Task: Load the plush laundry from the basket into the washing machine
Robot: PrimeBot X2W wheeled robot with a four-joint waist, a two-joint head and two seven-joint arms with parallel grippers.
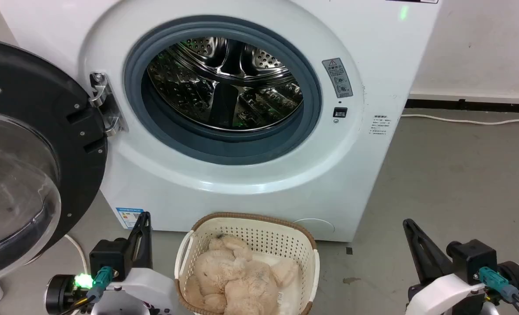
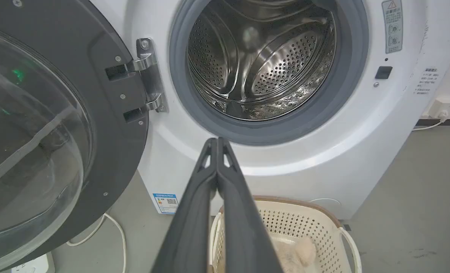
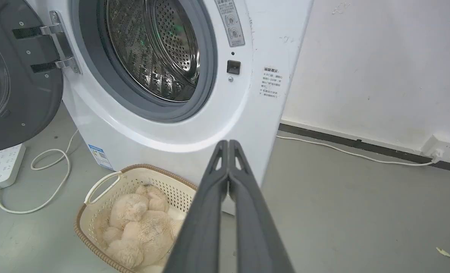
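The cream-beige plush laundry (image 1: 237, 278) lies curled inside the basket (image 1: 250, 223), which stands on the floor right before the washing machine (image 1: 364, 175). The plush (image 3: 141, 223) and the basket (image 3: 107, 182) sit low and left in the right wrist view; the left wrist view shows the basket (image 2: 323, 223) and a tuft of the plush (image 2: 300, 252). The steel drum (image 1: 224, 83) is bare and its door (image 1: 27, 144) hangs wide to the left. My left gripper (image 1: 143, 216) is shut left of the basket, my right gripper (image 1: 408, 224) shut well to its right, both holding nothing.
A white power strip (image 3: 3, 165) and its looping cable (image 3: 54, 178) lie on the grey floor (image 1: 460, 175) under the door. Another white cable (image 1: 469, 119) runs along the black skirting to a wall socket (image 3: 439, 146). A small scrap (image 3: 443, 252) lies on the floor at right.
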